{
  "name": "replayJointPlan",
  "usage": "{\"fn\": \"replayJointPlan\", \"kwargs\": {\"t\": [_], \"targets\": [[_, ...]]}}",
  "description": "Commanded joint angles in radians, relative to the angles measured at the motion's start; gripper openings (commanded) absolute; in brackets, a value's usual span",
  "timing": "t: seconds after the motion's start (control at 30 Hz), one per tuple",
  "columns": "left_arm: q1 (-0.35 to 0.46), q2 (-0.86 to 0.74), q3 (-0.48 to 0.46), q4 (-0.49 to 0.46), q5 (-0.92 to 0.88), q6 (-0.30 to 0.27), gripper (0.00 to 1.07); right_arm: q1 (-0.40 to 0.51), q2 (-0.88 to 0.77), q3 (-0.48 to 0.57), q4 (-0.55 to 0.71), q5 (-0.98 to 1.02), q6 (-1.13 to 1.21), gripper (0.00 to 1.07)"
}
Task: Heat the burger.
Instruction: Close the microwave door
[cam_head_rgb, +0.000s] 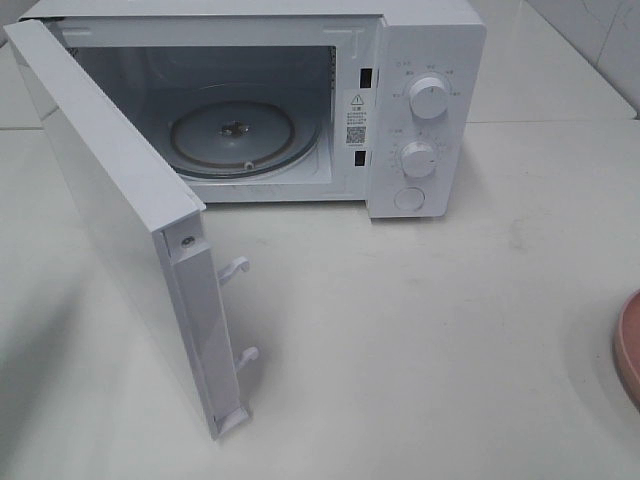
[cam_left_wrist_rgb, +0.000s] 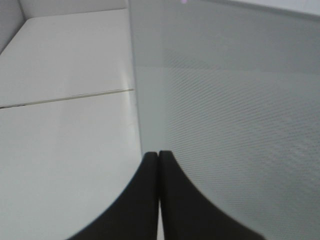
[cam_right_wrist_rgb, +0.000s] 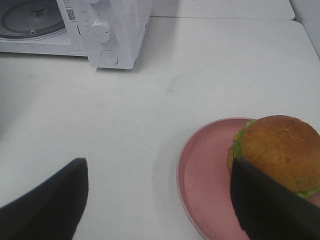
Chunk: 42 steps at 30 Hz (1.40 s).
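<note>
The burger (cam_right_wrist_rgb: 280, 152) sits on the pink plate (cam_right_wrist_rgb: 205, 175) on the white table (cam_head_rgb: 450, 330), well apart from the microwave (cam_head_rgb: 420, 110), whose door (cam_head_rgb: 120, 220) stands wide open with the glass turntable (cam_head_rgb: 240, 140) bare. We judge the step in hand is closing the microwave door. To do it well, we should push the door's outer face with the shut left gripper and swing the door closed. Our right gripper (cam_right_wrist_rgb: 160, 200) is spread wide and holds nothing; one finger overlaps the burger's edge, the burger lying toward three o'clock of the gap. Our left gripper (cam_left_wrist_rgb: 159, 165) is pressed shut, empty, beside the door.
</note>
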Motion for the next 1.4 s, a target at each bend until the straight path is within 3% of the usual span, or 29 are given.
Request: {"fn": "replayJointPlan", "kwargs": {"t": [0.03,0.3,0.57,0.8,1.0,1.2,1.27,1.33,1.4], "targets": [[-0.041,0.058,-0.001,0.03,-0.098,-0.019,0.0,-0.009,-0.03,0.0,0.003,0.001,-0.011,0.76],[-0.153,0.189,-0.003,-0.035,-0.201,-0.012,0.0,-0.009,-0.03,0.0,0.003,0.001,-0.011,0.76],[-0.216,0.241,-0.02,-0.077,-0.233,-0.011,0.0,-0.009,-0.03,0.0,0.003,0.001,-0.011,0.76],[-0.294,0.296,-0.097,-0.094,-0.214,0.012,0.0,-0.009,-0.03,0.0,0.003,0.001,-0.011,0.76],[-0.366,0.35,-0.166,-0.178,-0.192,0.015,0.0,-0.009,-0.03,0.0,0.003,0.001,-0.011,0.76],[-0.416,0.383,-0.224,-0.203,-0.176,0.016,0.0,-0.009,-0.03,0.0,0.003,0.001,-0.01,0.76],[-0.427,0.387,-0.239,-0.217,-0.166,0.023,0.0,-0.009,-0.03,0.0,0.003,0.001,-0.01,0.76],[-0.466,0.406,-0.299,-0.282,-0.122,0.08,0.0,-0.009,-0.03,0.0,0.003,0.001,-0.01,0.76],[-0.476,0.41,-0.315,-0.291,-0.109,0.099,0.0,-0.009,-0.03,0.0,0.003,0.001,-0.01,0.76]]}}
